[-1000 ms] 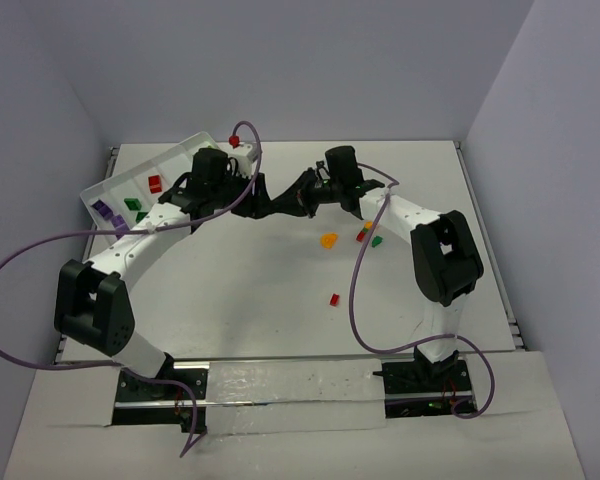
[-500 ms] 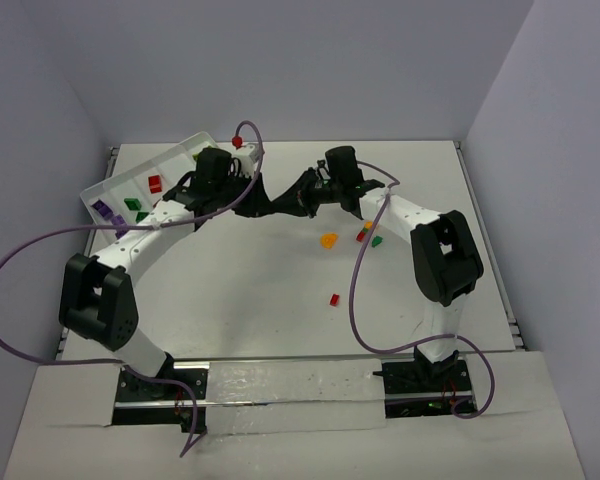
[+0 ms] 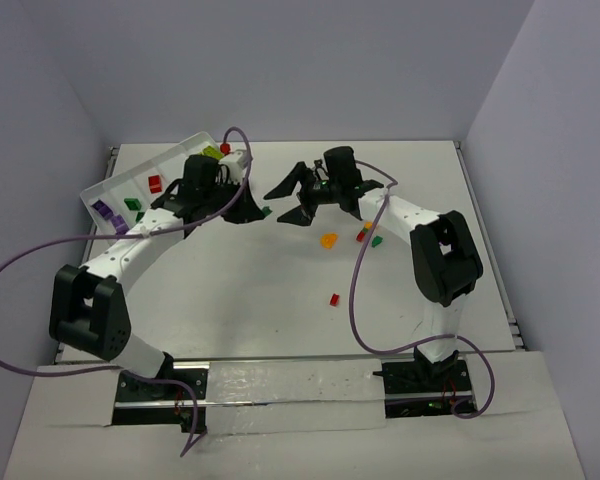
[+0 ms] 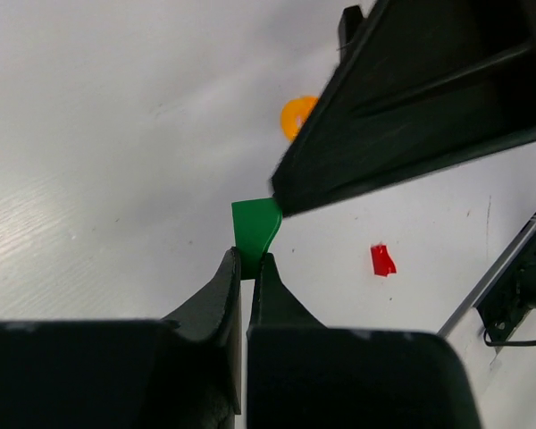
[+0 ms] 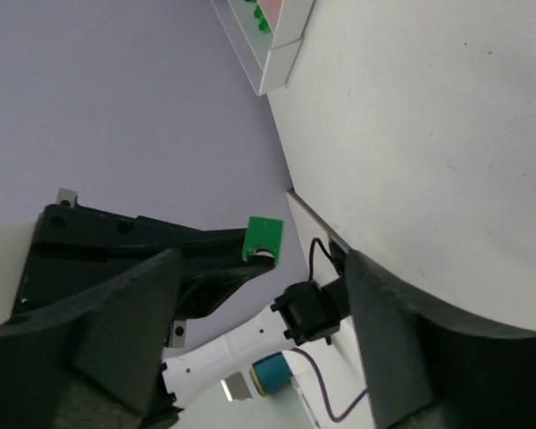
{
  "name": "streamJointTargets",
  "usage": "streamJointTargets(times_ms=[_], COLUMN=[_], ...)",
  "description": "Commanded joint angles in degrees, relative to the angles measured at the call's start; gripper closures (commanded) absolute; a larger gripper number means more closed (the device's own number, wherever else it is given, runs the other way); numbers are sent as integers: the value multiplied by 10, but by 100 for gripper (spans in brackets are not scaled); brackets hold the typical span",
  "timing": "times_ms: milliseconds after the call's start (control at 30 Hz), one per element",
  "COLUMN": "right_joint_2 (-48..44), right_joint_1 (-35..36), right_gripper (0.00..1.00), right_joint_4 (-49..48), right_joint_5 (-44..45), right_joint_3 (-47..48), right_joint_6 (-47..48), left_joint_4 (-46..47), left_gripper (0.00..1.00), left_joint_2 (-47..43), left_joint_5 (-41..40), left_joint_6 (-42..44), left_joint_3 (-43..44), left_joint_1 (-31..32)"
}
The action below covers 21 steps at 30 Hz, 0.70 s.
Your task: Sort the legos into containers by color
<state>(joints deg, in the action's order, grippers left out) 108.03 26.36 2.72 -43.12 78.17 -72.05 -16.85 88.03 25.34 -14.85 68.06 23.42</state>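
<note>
Now the left gripper (image 4: pixel 247 261) is clenched on the lower edge of a small green brick (image 4: pixel 255 225), holding it above the white table (image 3: pixel 260 320). Straight ahead, the right gripper (image 3: pixel 289 203) hangs released, with its fingers (image 4: pixel 411 98) spread. One finger crosses just over the brick in the left wrist view. Past it lie an orange brick (image 3: pixel 328 240) and a red brick (image 3: pixel 333 298). Behind the left gripper sits the white tray (image 3: pixel 140 162) with sorted bricks. A second earlier the two grippers met tip to tip, and they now stand apart.
</note>
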Motion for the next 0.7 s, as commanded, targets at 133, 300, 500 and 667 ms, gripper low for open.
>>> streamJointTargets(times_ms=[133,300,500,667], right_joint_2=[-34,-33,-24,-53], right_joint_1=[-30,-40,-45,-48], right_gripper=[5,1,0,0], right_joint_4=[14,130,226,249], right_joint_5=[1,35,38,50], right_joint_3=[39,101,169,147], right_joint_6=[70,214,429,530], left_joint_4=[-48,-96,-114,-100], left_gripper=[100,100,100,100], left_joint_2=[-85,-98,-45,6], left_joint_5=[36,-15,-82,-121], left_joint_6=[44,106,142,171], left_joint_3=[-52,-45,-25,4], left_joint_1=[-132,-253,-356,-413])
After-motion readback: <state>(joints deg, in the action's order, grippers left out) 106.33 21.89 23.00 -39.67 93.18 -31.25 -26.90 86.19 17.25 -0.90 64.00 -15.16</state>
